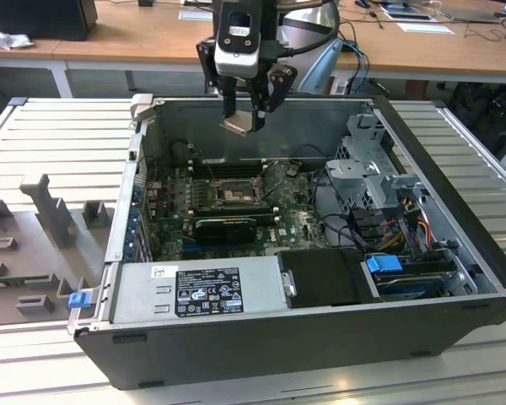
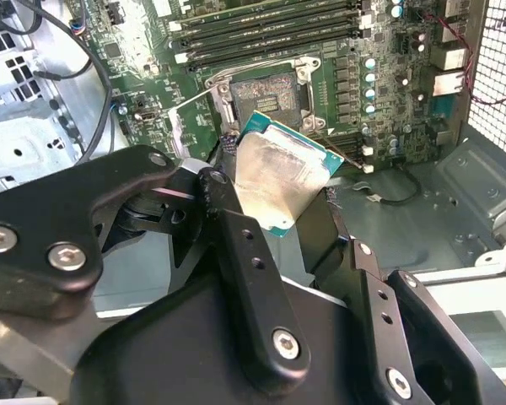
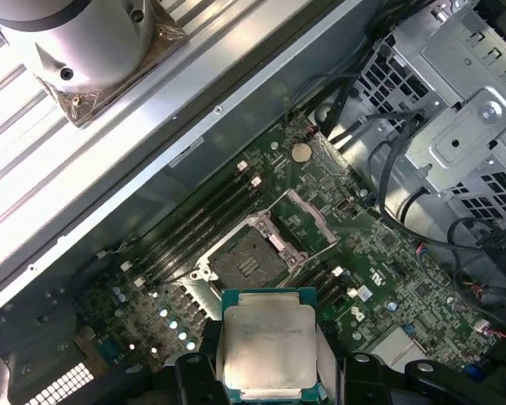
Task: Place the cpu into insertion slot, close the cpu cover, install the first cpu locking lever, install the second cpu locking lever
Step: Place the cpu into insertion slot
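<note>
**Gripper** (image 1: 245,118): fingers clamped on two opposite edges of the cpu (image 1: 238,126). It hangs over the far part of the open case (image 1: 304,346).

**Cpu:** aloft and somewhat tilted, well apart from its seat.
- Likely hazard: a thin plate pinched only by its edges may slip or twist.
- A skewed or wrongly turned landing could damage the socket contacts.

**Insertion slot** (image 3: 251,263): below the cpu, bare and unfilled.

**Cpu cover** (image 3: 312,224): appears swung open, standing just beside the slot. Judged to be the nearest thing a descending finger could catch.

**Memory slots** (image 1: 228,168): just beyond the slot's far side, so little margin there.

**Ribbed card** (image 1: 226,226): just beside the slot's near side.

**Drive cage** (image 1: 367,169) and cables (image 1: 341,215): to the right, apart from the slot.

**Power supply box** (image 1: 202,287): at the near edge, well clear.
</note>
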Motion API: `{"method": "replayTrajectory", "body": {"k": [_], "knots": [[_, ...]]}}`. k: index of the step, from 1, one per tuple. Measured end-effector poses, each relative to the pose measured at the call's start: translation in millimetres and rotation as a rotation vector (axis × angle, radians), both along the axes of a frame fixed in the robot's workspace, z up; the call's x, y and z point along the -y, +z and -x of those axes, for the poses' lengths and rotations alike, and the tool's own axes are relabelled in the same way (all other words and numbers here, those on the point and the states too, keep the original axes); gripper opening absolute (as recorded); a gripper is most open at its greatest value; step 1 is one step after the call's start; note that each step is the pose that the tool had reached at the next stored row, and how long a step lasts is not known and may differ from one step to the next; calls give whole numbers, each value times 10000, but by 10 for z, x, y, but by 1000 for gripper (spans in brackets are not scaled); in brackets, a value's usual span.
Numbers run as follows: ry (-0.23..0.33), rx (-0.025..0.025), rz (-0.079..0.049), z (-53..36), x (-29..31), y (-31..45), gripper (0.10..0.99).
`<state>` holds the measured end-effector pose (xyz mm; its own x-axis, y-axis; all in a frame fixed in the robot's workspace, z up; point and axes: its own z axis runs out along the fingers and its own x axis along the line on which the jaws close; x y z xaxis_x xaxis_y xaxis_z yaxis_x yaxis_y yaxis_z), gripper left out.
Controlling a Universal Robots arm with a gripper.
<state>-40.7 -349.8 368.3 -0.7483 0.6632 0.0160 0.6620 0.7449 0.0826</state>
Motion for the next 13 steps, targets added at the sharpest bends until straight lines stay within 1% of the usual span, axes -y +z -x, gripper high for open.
{"method": "replayTrajectory", "body": {"k": [9, 13], "knots": [[-505, -1, 0, 0, 0, -4, 529], [-871, 0, 0, 0, 0, -5, 529]]}}
